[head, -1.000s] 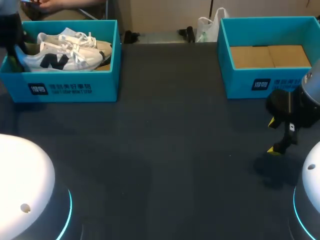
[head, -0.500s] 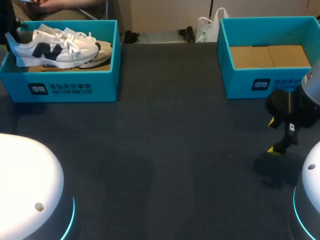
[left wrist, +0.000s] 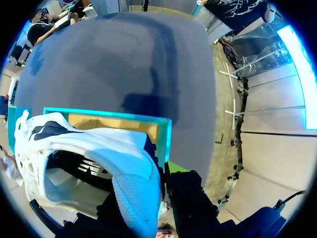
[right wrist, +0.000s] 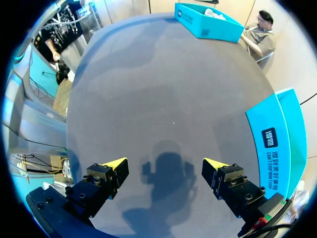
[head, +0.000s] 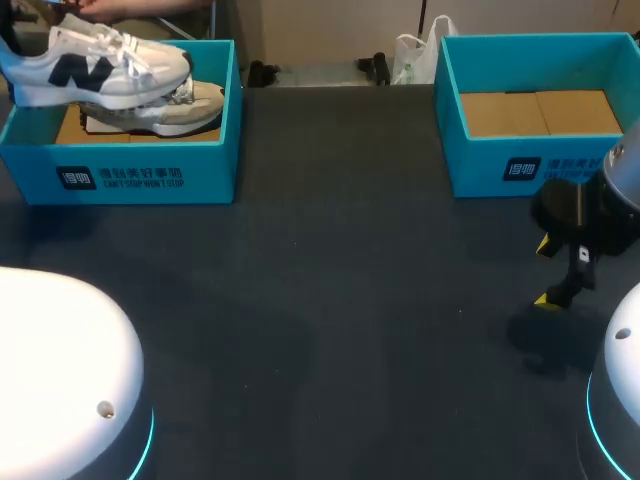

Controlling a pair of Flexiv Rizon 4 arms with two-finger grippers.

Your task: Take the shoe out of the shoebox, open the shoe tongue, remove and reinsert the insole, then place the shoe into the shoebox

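1. The shoe (head: 95, 68) is being held in the air over the left shoebox (head: 130, 175). It is clear of the rim, sole down and roughly level. Its toe is pointing toward the table's middle and its heel is at the head view's left edge. It is white with a dark side logo.
2. The left gripper (left wrist: 166, 191) is being closed on the shoe (left wrist: 89, 163). In the left wrist view the heel is being pinched between the two dark fingers, one on each side. One yellow-green tip is being seen just right of the heel. In the head view this gripper is not being made out at the frame edge.
3. A second shoe (head: 170, 112) is being shown inside the left shoebox, lying on the cardboard floor partly under the held shoe. Its toe is near the box's right wall.
4. The left shoebox (left wrist: 109, 115) is being seen directly below the held shoe in the left wrist view. It is teal and open-topped, at the table's (head: 330, 300) far left.
5. The right gripper (head: 548, 272) is being held wide open above the table, near the front wall of the right shoebox (head: 500, 165).
6. In the right wrist view only bare table is being framed between the yellow tips of the right gripper (right wrist: 165, 166), with its shadow being cast just ahead. The right shoebox (right wrist: 277, 144) is just beside one finger.
7. A cardboard liner (head: 540, 112) is being shown inside the right shoebox.
8. The two boxes are being seen well apart, at opposite far corners.
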